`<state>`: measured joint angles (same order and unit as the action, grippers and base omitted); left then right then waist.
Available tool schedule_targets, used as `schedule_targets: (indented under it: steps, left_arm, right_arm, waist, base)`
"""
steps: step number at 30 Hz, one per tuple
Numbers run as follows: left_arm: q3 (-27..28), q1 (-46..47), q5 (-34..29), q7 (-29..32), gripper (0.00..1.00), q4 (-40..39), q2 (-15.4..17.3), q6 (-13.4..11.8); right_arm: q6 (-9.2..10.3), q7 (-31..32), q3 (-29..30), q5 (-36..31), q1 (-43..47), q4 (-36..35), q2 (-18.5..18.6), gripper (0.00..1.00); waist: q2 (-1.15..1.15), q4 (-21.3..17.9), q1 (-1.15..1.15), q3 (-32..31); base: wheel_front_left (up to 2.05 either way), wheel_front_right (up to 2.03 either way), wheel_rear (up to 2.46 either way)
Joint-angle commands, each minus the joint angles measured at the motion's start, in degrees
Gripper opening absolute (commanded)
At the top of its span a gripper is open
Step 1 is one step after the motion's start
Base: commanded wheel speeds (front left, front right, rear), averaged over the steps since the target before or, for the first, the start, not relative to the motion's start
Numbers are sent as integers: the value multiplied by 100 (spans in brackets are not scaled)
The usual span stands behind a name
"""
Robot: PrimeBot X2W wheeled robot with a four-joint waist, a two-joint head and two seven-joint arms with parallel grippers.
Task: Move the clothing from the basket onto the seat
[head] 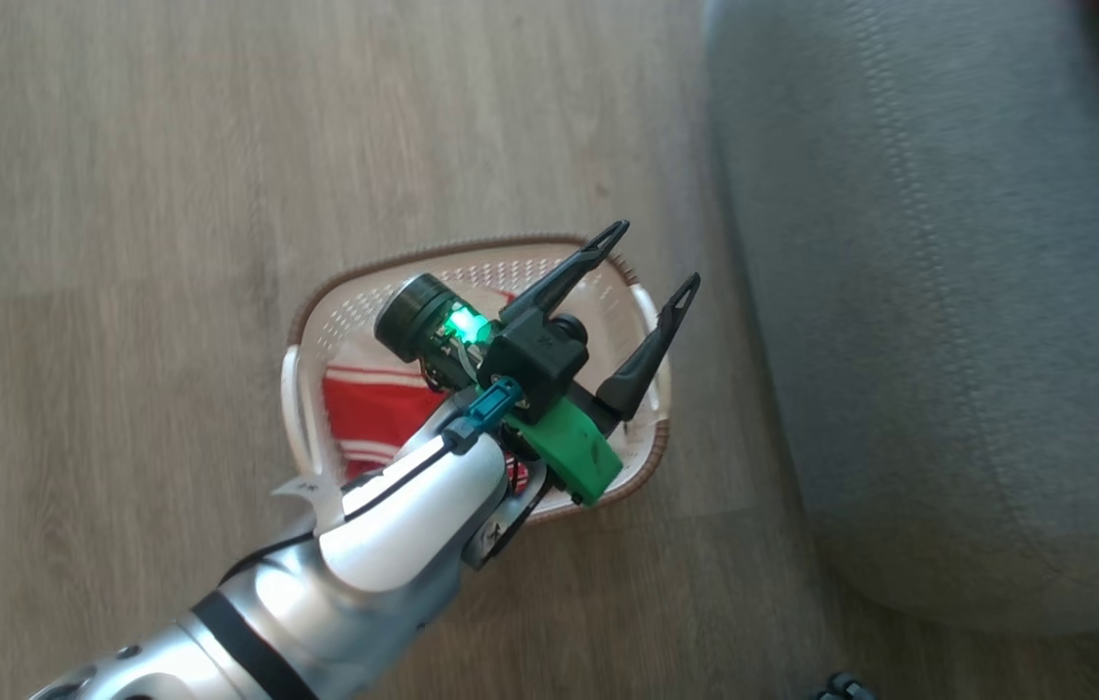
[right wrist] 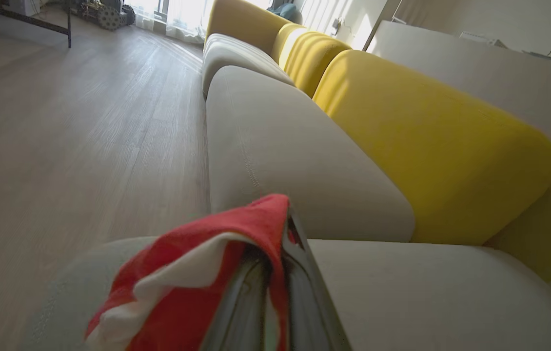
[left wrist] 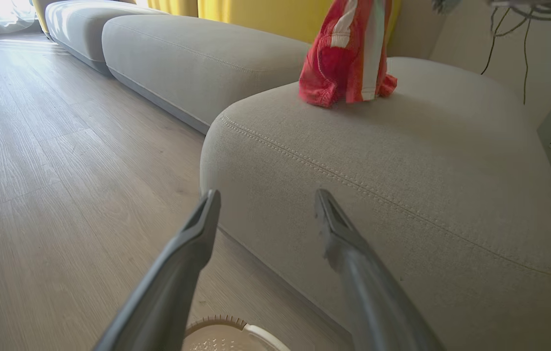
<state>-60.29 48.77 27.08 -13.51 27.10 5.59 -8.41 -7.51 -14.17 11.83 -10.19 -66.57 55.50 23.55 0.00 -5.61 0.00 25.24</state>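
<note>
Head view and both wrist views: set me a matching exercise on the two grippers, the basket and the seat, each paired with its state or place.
Column one:
1. left gripper
2. right gripper
3. basket
4. seat

Column two:
A. shut on a red garment
B. on the wood floor, with a striped red garment inside
C. fingers wide apart, holding nothing
D. grey cushion under the hanging red garment

Pairs: 1-C, 2-A, 3-B, 4-D
</note>
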Motion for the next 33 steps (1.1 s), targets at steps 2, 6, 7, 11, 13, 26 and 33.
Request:
schedule_targets:
  steps: [2,6,7,11,13,26,33]
  left_arm:
    - [84,199,-46,36,100,-223,76,-41]
    - [59,177,-51,79,100,-267,151,-75]
    - [55,163,-50,86,100,-268,177,-84]
    - [48,120,-17,91,100,-264,225,-94]
    - [63,96,15,83,100,-254,238,-102]
    - [303,-195,303,-35,100,-170,378,-182]
    - [529,-423,457,-95,100,-190,532,-284]
  right_arm:
    - [2,-52,210,-147,168,14,-114,0]
    - [2,-70,540,-409,387,330,-437,0]
    - [2,-73,590,-478,438,398,-508,0]
    - [2,-79,769,-703,578,557,-677,3]
    - [2,-81,800,-761,619,546,-730,41]
    - [2,-82,325,-19,1588,-462,-1020,100]
    - [2,-83,-207,495,2219,-1059,-1025,100]
  waist:
    - [0,231,0,225]
    - [0,324,0,309]
    - [0,335,0,315]
    - [0,358,0,294]
    - [0,343,0,252]
    - [0,50,0,-260]
    - [0,-97,0,-607]
  base:
    - [0,0,0]
    - [0,0,0]
    - [0,0,0]
    - [0,0,0]
    - [0,0,0]
    - [0,0,0]
    - [0,0,0]
